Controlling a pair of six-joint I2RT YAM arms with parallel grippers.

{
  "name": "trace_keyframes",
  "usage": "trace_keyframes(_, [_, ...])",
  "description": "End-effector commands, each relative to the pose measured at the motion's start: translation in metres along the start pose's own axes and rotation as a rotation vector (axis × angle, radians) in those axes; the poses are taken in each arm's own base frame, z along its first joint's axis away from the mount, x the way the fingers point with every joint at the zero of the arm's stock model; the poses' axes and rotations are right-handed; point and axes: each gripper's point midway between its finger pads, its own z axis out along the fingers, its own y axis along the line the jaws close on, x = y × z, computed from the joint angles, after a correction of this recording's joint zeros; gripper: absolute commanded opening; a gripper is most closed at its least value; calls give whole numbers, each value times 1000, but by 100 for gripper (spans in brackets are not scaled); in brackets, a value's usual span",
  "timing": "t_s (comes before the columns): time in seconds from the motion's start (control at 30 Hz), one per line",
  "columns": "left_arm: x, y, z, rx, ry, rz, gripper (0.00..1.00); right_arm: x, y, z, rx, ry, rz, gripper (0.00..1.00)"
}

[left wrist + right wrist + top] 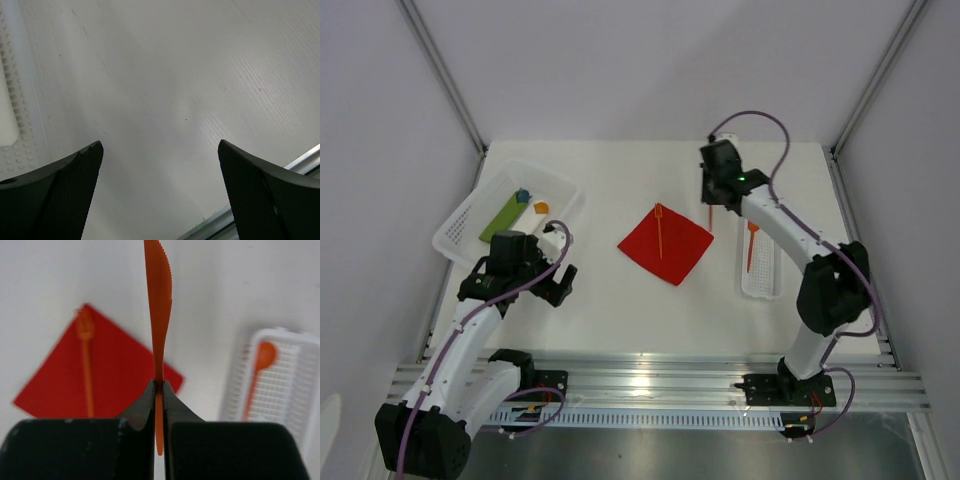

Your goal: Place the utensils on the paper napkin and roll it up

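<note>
Inside pale walls (650,70), the white counter (610,300) carries a flat red square paper napkin (670,255) in its middle, with a thin orange plastic fork (660,232) lying on it; the right hand (159,390) is closed tight on the handle of a thin orange serrated plastic knife (159,315), and the napkin lies near, on its left, so this arm is the nearer one. In the wrist view the knife's long axis runs about the same way as the fork's; a narrow white perforated tray (761,285) at the right holds an orange spoon (751,245); the left hand (159,150) is wide open and empty.
</note>
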Motion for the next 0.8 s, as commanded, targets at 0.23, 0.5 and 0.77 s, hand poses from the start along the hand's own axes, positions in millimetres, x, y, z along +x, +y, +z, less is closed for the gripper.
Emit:
trace_keyframes(0.23, [2, 2, 2, -24, -13, 5, 100, 42, 143, 68, -123, 134, 10, 0])
trace_keyframes(0.5, [2, 1, 5, -14, -9, 1, 100, 67, 143, 90, -92, 182, -6, 0])
trace_keyframes(0.77, [3, 2, 6, -19, -7, 3, 99, 83, 148, 100, -101, 221, -2, 0])
